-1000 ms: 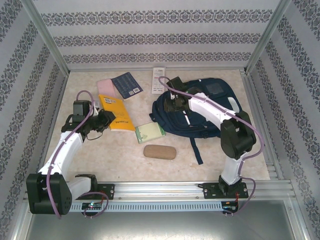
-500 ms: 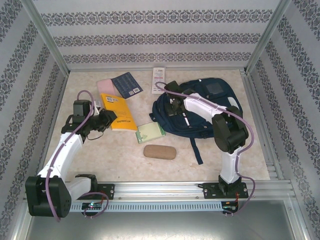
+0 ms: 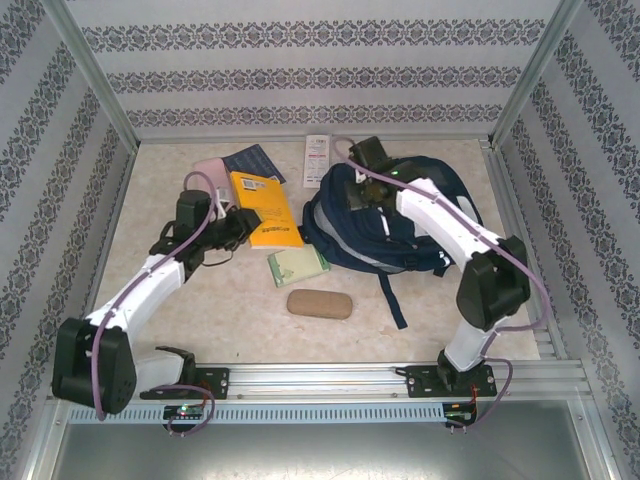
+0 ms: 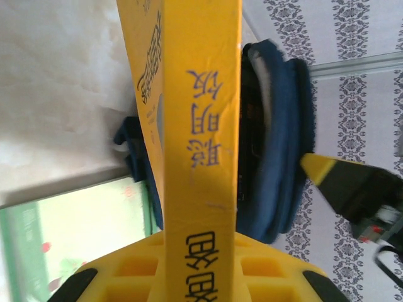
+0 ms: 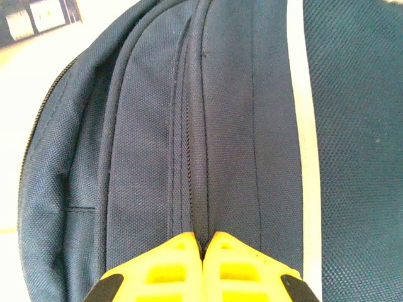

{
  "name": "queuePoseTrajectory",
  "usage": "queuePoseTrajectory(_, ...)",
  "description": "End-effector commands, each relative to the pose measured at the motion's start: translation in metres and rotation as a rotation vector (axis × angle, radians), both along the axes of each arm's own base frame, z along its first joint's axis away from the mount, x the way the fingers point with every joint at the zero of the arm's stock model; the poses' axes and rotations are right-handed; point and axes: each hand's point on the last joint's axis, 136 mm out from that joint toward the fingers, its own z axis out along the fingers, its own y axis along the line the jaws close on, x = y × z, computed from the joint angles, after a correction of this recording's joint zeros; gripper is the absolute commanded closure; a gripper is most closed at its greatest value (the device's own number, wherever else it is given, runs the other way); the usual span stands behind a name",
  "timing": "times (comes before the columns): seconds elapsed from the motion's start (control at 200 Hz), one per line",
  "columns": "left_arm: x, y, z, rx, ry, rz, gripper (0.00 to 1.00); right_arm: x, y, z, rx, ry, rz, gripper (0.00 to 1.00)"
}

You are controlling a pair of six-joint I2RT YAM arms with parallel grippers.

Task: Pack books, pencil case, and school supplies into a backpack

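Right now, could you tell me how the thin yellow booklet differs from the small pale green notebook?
The thin yellow booklet is clamped in the left gripper; the pale green notebook lies loose on the table. The yellow booklet looks clearly larger than the green notebook. Both are flat and outside the navy fabric backpack.

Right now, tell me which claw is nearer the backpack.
Right. The right claw is pinched shut on a fold of the backpack fabric. The left claw, gripping the yellow book, sits off to the backpack's left, apart from it.
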Motion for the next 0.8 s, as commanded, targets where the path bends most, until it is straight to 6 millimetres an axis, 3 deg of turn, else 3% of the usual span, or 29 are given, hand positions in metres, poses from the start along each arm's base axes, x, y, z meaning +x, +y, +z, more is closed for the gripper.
queuePoseTrajectory(0.0,0.031,-0.028,0.07,-0.101,-0.237,-0.007,1.0,0.006,0.002,0.084,0.131,-0.189,0.021,1.0)
queuePoseTrajectory(0.195,0.053,-0.085,0.071,-0.196,-0.257,-0.074,1.0,0.003,-0.013,0.137,0.305,-0.265,0.012,1.0)
queuePoseTrajectory(0.37,0.067,-0.157,0.075,-0.243,-0.273,-0.164,1.0,0.003,-0.028,0.151,0.445,-0.273,-0.025,1.0)
queuePoseTrajectory(0.619,0.083,-0.242,0.042,-0.28,-0.213,-0.194,1.0,0.003,-0.041,0.158,0.504,-0.291,-0.082,1.0)
queuePoseTrajectory(0.794,0.087,-0.286,-0.014,-0.156,-0.076,-0.202,1.0,0.002,-0.043,0.158,0.507,-0.292,-0.096,1.0)
